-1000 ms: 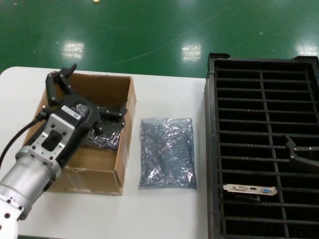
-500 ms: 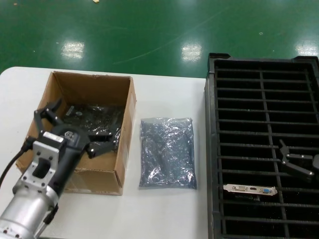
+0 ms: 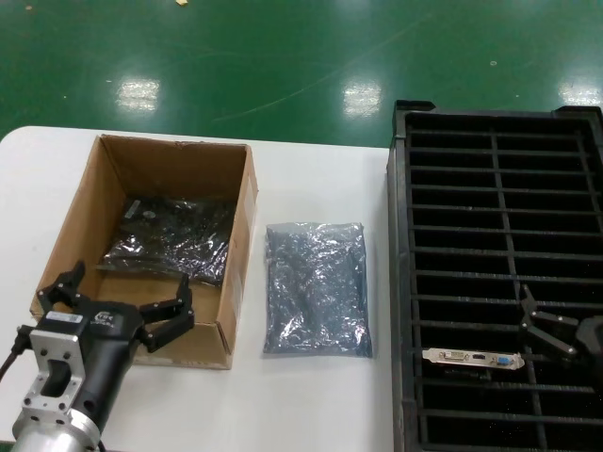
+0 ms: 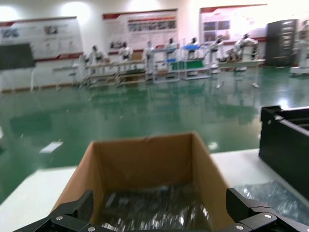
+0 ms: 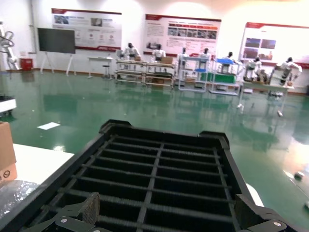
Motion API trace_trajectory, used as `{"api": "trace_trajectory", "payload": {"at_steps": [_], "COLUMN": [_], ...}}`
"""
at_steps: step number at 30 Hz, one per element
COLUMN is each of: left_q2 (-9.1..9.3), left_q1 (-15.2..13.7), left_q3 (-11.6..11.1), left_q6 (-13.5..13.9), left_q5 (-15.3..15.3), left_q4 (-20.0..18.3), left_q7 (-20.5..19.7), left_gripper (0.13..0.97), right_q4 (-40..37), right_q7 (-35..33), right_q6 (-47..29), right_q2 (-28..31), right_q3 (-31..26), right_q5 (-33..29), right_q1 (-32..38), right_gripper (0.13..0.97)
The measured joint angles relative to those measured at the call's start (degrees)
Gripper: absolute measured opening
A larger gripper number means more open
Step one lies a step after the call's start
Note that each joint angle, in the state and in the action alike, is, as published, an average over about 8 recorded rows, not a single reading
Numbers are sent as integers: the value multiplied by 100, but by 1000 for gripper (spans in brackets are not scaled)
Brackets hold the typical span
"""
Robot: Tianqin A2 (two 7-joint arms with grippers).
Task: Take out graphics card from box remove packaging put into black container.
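Left gripper [image 3: 115, 315] at the near end of the box [image 3: 132, 160], fingers spread wide, nothing between them; it sits low and outside the near wall, so I judge it off the job for the moment. Inside the box a bagged item [image 3: 170, 240], crinkly and dark, lies flat against the floor toward the far right, untouched. On the white table [image 3: 311, 414] between box and crate lies the packaging [image 3: 316, 287], flat and apparently empty, parked just beside the box wall where it is out of both arms' way. The graphics card [image 3: 473, 358] stands on edge in a near slot of the black container [image 3: 405, 282], silver bracket up, ports visible; the dividers hold it upright. Right gripper [image 3: 546, 330] hangs just above and beside the card's bracket, fingers released and splayed, not touching it. My read: one card delivered, one more in the box waiting.
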Motion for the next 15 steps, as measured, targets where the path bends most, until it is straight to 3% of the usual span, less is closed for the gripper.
{"api": "trace_trajectory", "payload": {"at_steps": [4,15], "left_q2": [25,29], "left_q1": [86,100], "left_q3": [-8,-10], "left_q6": [-84,-98], "left_q5": [-134,-155], "left_q4": [14,17], "left_q7": [28,32], "left_gripper": [966,966], "right_q4": [-8,-9], "right_q7": [-84,-97], "right_q6": [92,107], "right_q2": [-76,-88], "right_q3": [-19,-23], "right_q5": [52,61], "right_q1": [-34,-39], "right_gripper": [966,966]}}
